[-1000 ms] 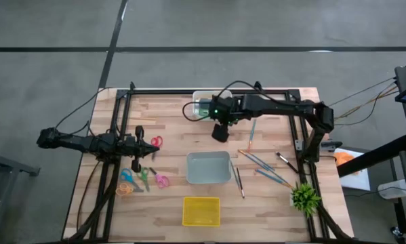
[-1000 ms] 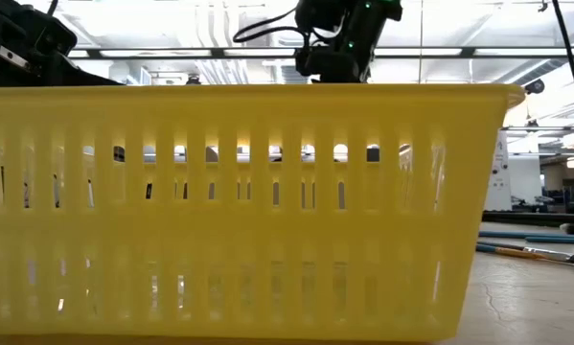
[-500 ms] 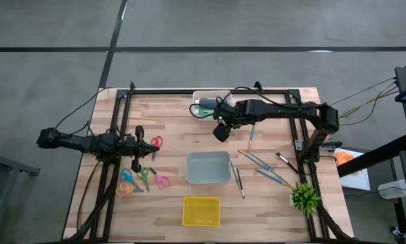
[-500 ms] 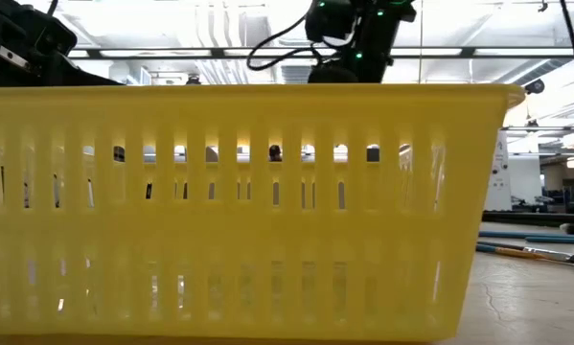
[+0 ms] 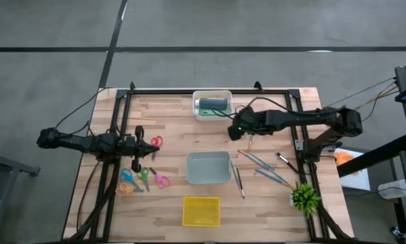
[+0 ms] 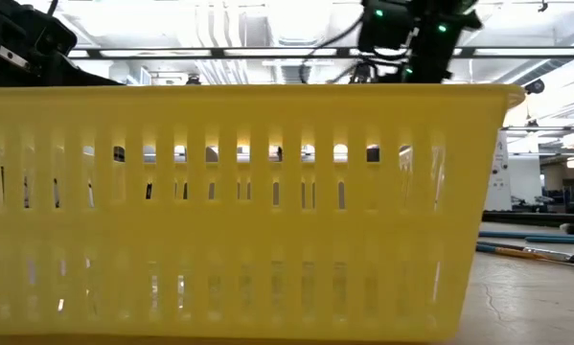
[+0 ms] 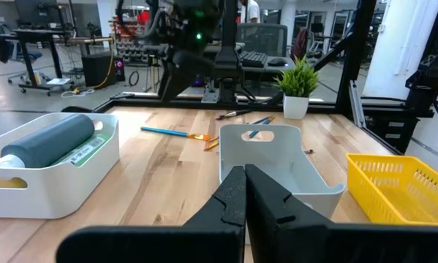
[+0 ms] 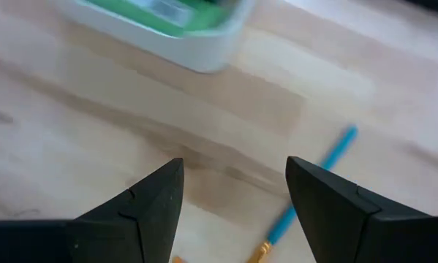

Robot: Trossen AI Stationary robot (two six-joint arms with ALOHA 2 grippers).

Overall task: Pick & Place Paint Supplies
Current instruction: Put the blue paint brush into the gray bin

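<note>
Plainly, the right gripper (image 8: 233,212) carries nothing: its two dark fingers (image 8: 149,201) stand spread apart above bare wood, with a blue-handled brush (image 8: 310,183) lying on the table between and beyond them and the corner of a white bin (image 8: 197,47) farther off, something green inside it. From above, that gripper (image 5: 235,130) sits just off the white bin's (image 5: 212,115) near right corner, and the right arm (image 5: 291,120) stretches almost level across the back of the table from its base on the right side. In the white bin lie a dark blue tube (image 5: 214,104) and a green one, partly hidden beneath it. More brushes (image 5: 260,161) lie scattered on the wood to the right of a grey bin (image 5: 209,168), and a yellow basket (image 5: 200,211) stands at the near edge. The left gripper (image 7: 244,191) has its fingers pressed together on nothing; the left arm (image 5: 87,141) waits low at the table's left side, near some scissors (image 5: 143,177). Its wrist view shows the dark blue tube (image 7: 50,140) in the white bin, with a white cap near the frame's edge. The low view is almost wholly blocked by the yellow basket (image 6: 239,211); parts of both arms show over its rim, and several brushes lie to the right.
</note>
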